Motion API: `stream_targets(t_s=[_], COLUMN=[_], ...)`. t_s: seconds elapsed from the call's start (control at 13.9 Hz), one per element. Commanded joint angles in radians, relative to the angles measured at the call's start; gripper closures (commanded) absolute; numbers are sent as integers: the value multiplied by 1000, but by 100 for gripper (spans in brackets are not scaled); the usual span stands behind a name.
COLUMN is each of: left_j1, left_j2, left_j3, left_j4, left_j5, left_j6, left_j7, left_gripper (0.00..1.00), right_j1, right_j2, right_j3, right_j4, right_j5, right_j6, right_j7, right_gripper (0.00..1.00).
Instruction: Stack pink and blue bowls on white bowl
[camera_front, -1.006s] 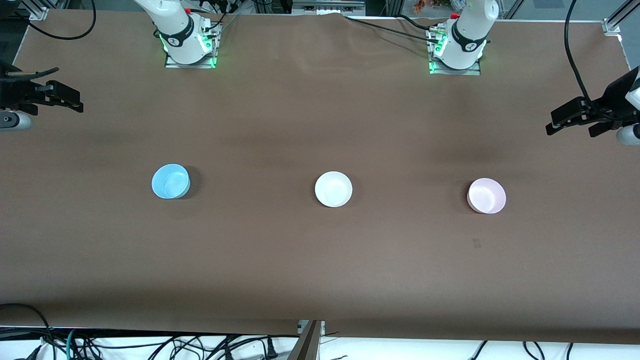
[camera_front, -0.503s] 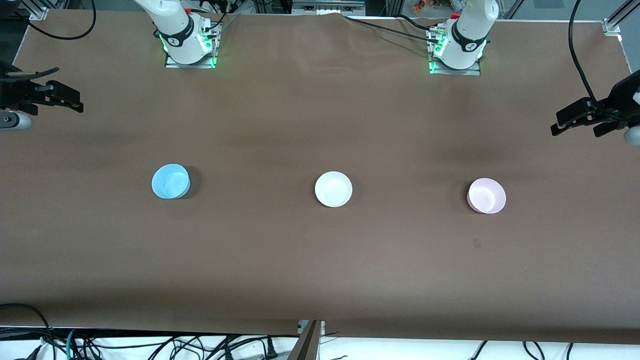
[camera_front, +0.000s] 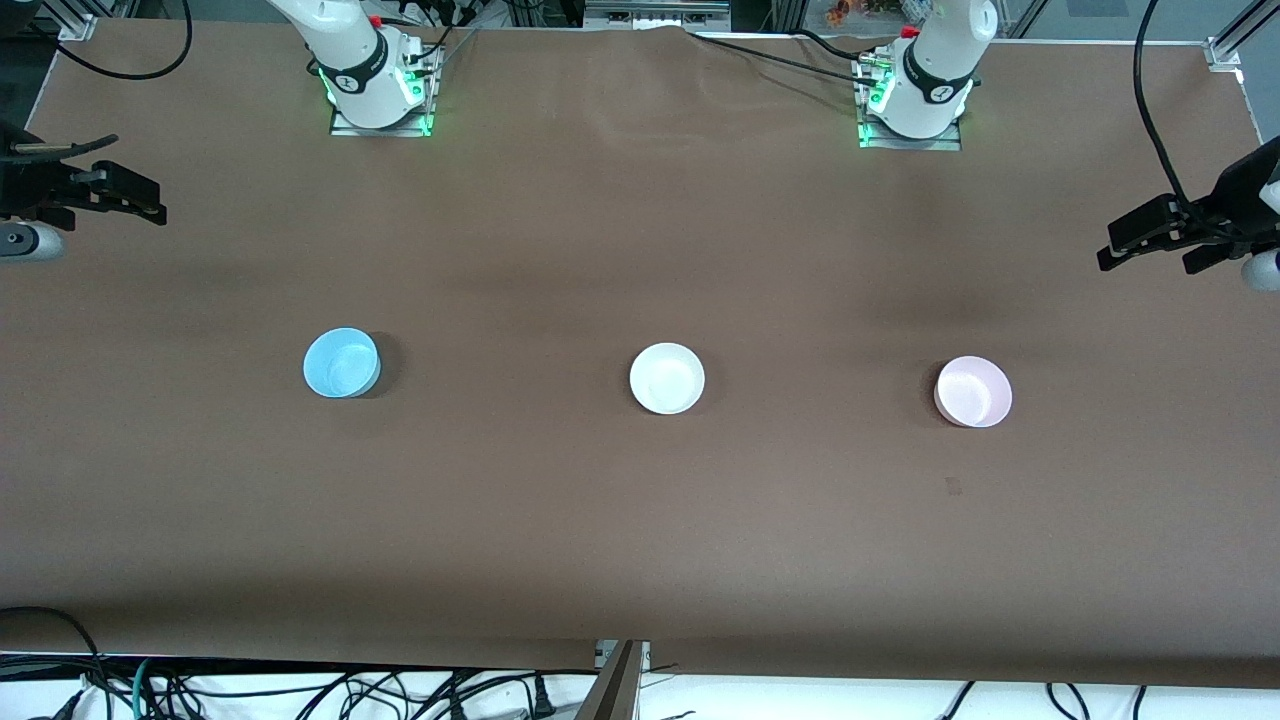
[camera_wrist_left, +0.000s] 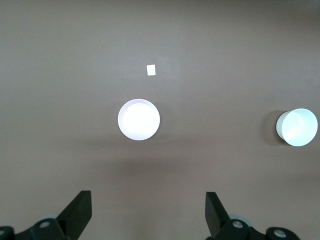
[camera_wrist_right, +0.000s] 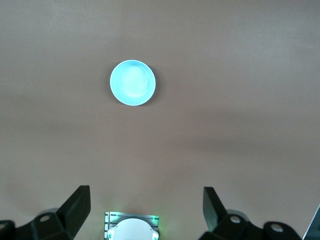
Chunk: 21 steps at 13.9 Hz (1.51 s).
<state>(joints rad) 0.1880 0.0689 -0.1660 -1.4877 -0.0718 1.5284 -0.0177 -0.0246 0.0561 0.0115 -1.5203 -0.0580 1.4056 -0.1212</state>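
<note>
We see three empty round plastic bowls in a row, well apart, on the brown surface (camera_front: 640, 520): the light blue bowl (camera_front: 341, 362) toward the right arm's end, the white bowl (camera_front: 667, 378) in the middle, the pale pink bowl (camera_front: 973, 391) toward the left arm's end. Left gripper (camera_front: 1150, 243) and right gripper (camera_front: 130, 200) hang over the surface's ends, jaws spread, holding nothing.

Wide bare table (camera_front: 640, 560) surrounds my three bowls; blue bowl (camera_front: 341, 362), white bowl (camera_front: 667, 378) and pink bowl (camera_front: 973, 391) sit well apart in a mid-table row, so nothing blocks my fingers.
</note>
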Motion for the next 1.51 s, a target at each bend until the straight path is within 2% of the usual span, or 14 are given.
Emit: stream_targets(t_s=[0.0, 0.65, 1.44], left_j1=[8, 4, -8], left_j2=[0, 5, 22], left_j3=[-1, -3, -6], left_j4=[10, 10, 9], left_j5=[-8, -11, -13], left_j6=[-8, -8, -7], left_j7=[13, 9, 5], left_gripper=[0, 0, 0], right_j1=[-6, -8, -8], right_j2=[10, 48, 50], right_j3=[1, -2, -2], right_j4=[31, 83, 83], right_j5=[6, 4, 4], right_j6=[-8, -8, -2], right_j7=[-5, 2, 3], right_gripper=[1, 1, 0])
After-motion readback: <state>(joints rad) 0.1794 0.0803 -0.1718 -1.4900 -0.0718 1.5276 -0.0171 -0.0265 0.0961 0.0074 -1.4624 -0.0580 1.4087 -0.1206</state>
